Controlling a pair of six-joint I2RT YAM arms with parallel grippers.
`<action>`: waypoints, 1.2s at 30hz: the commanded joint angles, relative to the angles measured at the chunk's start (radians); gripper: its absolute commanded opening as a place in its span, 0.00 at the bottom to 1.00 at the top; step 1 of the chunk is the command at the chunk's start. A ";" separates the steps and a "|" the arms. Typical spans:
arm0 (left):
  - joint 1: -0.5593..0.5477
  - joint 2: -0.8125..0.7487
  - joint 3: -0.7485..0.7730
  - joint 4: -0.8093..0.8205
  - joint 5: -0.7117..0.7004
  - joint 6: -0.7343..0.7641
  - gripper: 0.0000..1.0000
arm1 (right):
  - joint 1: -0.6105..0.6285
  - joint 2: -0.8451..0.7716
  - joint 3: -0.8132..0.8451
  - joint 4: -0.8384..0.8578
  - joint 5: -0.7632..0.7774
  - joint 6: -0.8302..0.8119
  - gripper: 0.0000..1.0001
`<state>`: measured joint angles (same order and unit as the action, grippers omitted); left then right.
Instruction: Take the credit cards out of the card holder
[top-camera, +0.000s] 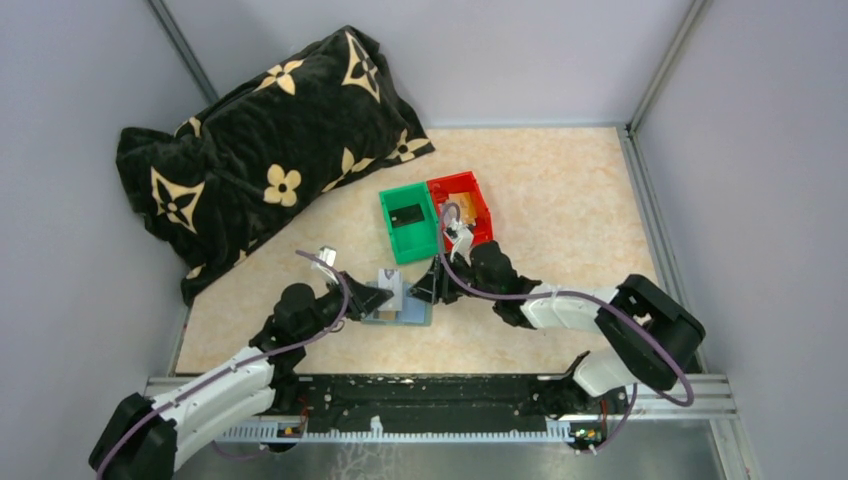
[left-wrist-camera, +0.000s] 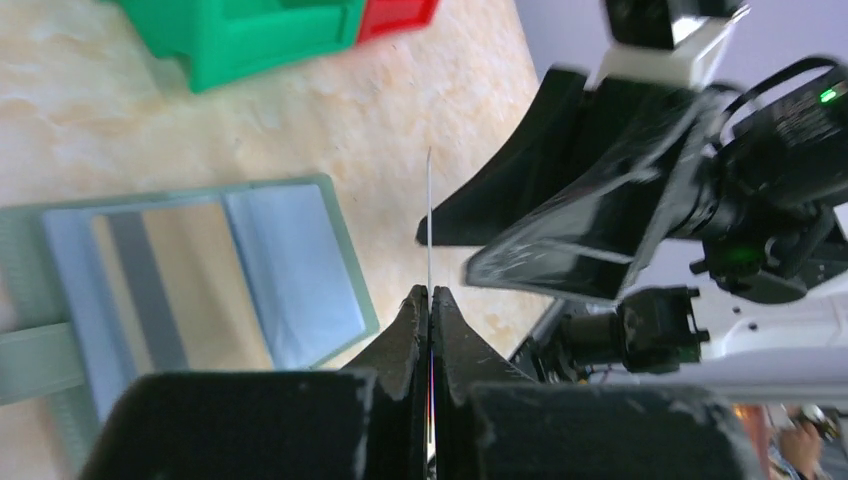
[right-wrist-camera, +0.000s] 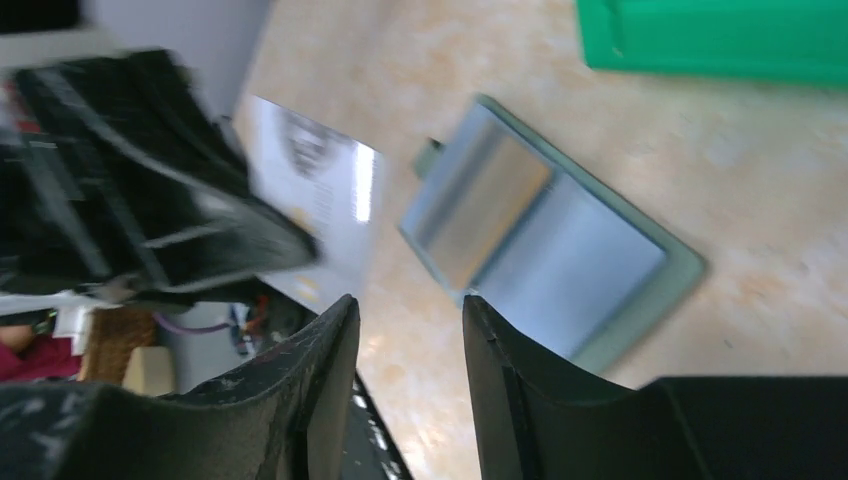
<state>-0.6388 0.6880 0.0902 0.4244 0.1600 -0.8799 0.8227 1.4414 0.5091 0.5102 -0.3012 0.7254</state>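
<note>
The card holder (top-camera: 412, 314) lies open and flat on the table, sage green with blue-grey pockets (left-wrist-camera: 290, 270) (right-wrist-camera: 590, 270). A gold credit card (left-wrist-camera: 150, 285) (right-wrist-camera: 480, 205) sits in one pocket. My left gripper (left-wrist-camera: 430, 292) (top-camera: 383, 297) is shut on a second credit card (left-wrist-camera: 430, 220), edge-on in the left wrist view and silvery in the right wrist view (right-wrist-camera: 325, 210), held with its face turned up above the holder's back edge. My right gripper (right-wrist-camera: 408, 305) (top-camera: 432, 285) is open just right of that card, with nothing between its fingers.
A green bin (top-camera: 408, 222) with a dark flat item inside and a red bin (top-camera: 462, 205) with a tan item stand side by side just behind the holder. A black flower-patterned cushion (top-camera: 260, 150) fills the back left. Grey walls close in both sides.
</note>
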 joint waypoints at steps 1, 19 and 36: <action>0.004 0.092 -0.038 0.289 0.190 -0.057 0.00 | 0.014 -0.077 -0.004 0.228 -0.128 0.069 0.44; 0.005 0.109 -0.050 0.415 0.207 -0.065 0.37 | 0.031 -0.085 0.029 0.245 -0.148 0.095 0.00; 0.006 -0.034 0.032 -0.091 0.079 0.145 0.86 | -0.389 0.137 0.871 -1.005 0.101 -0.576 0.00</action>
<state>-0.6327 0.6445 0.1215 0.3824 0.2543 -0.7696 0.4259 1.4502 1.1973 -0.1719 -0.3401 0.3580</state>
